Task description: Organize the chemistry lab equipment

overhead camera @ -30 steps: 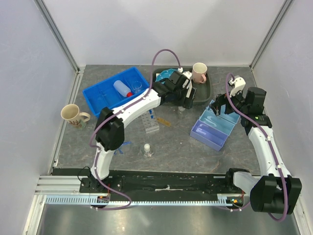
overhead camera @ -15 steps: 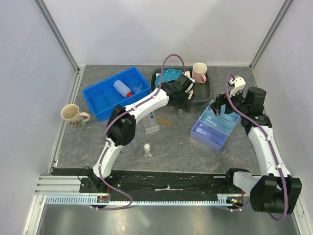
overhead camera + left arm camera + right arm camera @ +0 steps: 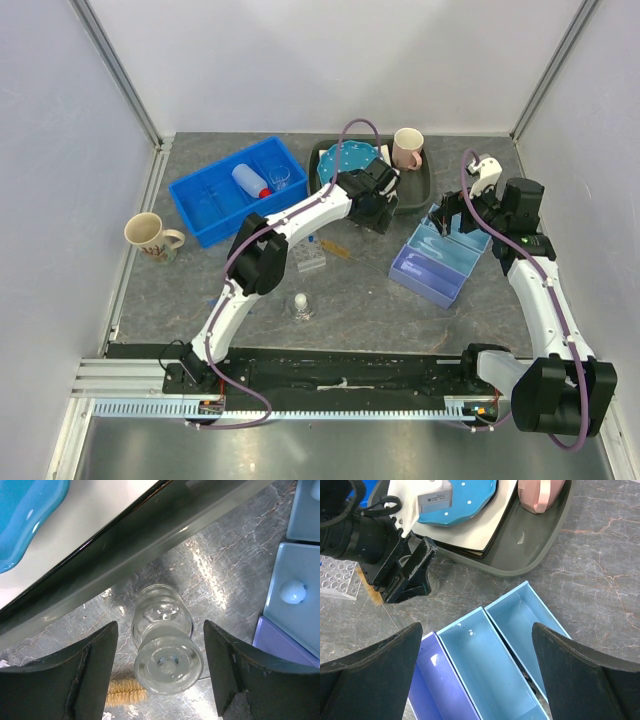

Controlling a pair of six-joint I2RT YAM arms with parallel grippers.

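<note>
My left gripper (image 3: 372, 216) is open, low over the table by the front edge of the dark tray (image 3: 422, 184). In the left wrist view a small clear glass flask (image 3: 164, 650) stands between its fingers (image 3: 70, 680), touching neither. My right gripper (image 3: 455, 216) is open and empty above the light blue bins (image 3: 490, 675). A white squeeze bottle (image 3: 250, 181) and a glass beaker (image 3: 280, 178) lie in the blue tray (image 3: 188, 187). A test-tube rack (image 3: 308, 250) and another small flask (image 3: 301, 305) are on the table. The safety glasses are not clearly visible.
A blue dotted plate (image 3: 345, 157) and a pink mug (image 3: 407, 148) sit in the dark tray. A beige mug (image 3: 148, 236) stands at the left. A purple bin (image 3: 425, 275) adjoins the light blue ones. A bristle brush (image 3: 125, 697) lies beside the flask.
My left arm has stretched farther right and its gripper has come down around the small glass flask by the dark tray. The right arm has not moved.
</note>
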